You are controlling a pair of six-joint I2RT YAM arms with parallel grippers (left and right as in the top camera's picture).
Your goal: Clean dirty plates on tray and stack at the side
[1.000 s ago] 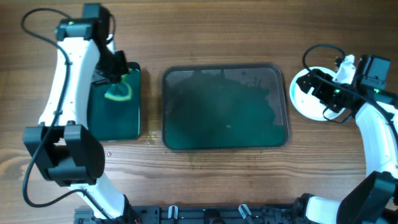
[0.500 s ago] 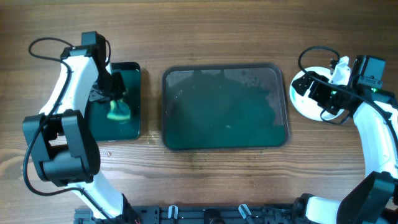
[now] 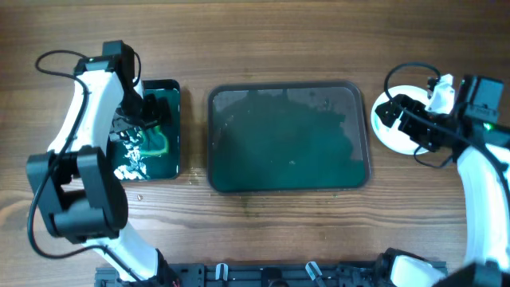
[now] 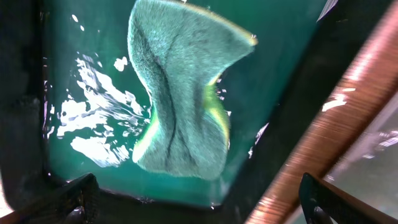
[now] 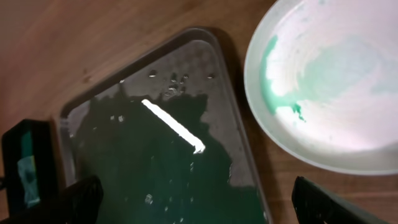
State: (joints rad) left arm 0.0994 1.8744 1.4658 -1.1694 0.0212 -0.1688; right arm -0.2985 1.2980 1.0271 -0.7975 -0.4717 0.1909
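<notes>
The dark green tray (image 3: pixel 289 143) lies in the middle of the table with water on it and no plates; it also fills the lower left of the right wrist view (image 5: pixel 155 168). A white plate (image 3: pixel 392 132) sits on the wood to the tray's right, smeared with green (image 5: pixel 329 74). My right gripper (image 3: pixel 401 118) hovers over its left side, open and holding nothing (image 5: pixel 199 205). My left gripper (image 3: pixel 142 112) stands open (image 4: pixel 199 205) above a green sponge (image 4: pixel 180 93) lying in water.
The sponge (image 3: pixel 155 141) lies in a small black-rimmed green bin (image 3: pixel 170 96) left of the tray, with white splashes on its water. Bare wooden table surrounds everything. The arm bases stand at the front edge.
My left gripper opened and let the green sponge drop into the bin's water, which now splashes. The right arm has begun to move.
</notes>
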